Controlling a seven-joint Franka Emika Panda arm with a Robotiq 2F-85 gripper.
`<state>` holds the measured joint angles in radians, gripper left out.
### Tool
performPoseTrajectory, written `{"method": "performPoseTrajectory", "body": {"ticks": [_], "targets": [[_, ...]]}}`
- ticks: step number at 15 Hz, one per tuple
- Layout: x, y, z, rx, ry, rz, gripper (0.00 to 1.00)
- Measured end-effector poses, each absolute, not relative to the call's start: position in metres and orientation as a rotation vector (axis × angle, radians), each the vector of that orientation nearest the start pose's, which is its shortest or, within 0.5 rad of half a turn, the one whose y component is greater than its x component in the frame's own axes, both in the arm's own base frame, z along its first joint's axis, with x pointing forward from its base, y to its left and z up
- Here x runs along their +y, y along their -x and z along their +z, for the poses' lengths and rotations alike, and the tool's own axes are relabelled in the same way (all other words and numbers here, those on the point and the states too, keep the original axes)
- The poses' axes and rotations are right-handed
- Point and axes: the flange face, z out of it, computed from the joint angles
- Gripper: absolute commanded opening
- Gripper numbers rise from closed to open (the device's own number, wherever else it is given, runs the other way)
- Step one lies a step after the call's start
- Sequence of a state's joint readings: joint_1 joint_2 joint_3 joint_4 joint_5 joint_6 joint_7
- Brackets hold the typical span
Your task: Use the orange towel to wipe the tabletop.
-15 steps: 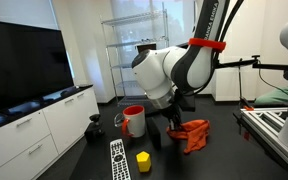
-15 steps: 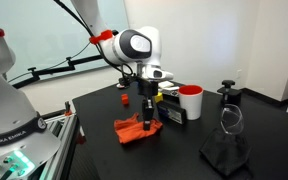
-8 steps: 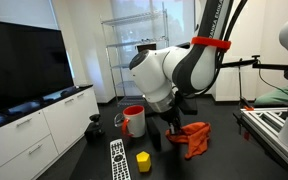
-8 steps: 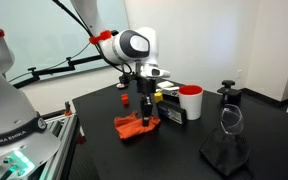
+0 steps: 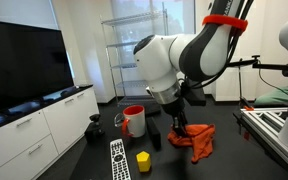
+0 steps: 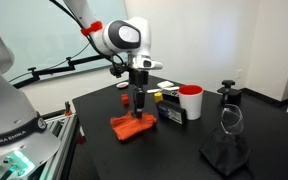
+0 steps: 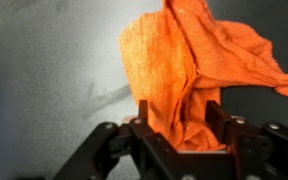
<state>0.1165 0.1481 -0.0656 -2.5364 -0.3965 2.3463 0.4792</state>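
Observation:
The orange towel lies crumpled on the dark tabletop in both exterior views. My gripper points down at a slant onto its edge. In the wrist view the towel spreads away from the gripper, and a bunch of its fabric sits between the two fingers. The jaws stand apart, loosely around that bunch, not pinched on it.
A white mug with a red inside stands close by, beside a black box. A remote and a yellow block lie at the table's near end. A black cloth and a small red piece are also there.
The arm has dragged the towel a short way across the tabletop and turned. The jaws, shut on the towel before, have spread apart.

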Motion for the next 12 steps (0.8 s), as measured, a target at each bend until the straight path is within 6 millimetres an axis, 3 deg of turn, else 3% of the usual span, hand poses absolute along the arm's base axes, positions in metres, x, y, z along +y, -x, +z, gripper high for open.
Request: {"method": "performPoseTrajectory", "body": {"ticks": [2, 7, 12], "targets": [[0.027, -0.414, 0.222, 0.146, 3.394, 0.403, 1.00], [0.056, -0.398, 0.283, -0.041, 3.389, 0.346, 1.00], [0.063, -0.391, 0.305, -0.231, 3.393, 0.362, 1.00]]}}
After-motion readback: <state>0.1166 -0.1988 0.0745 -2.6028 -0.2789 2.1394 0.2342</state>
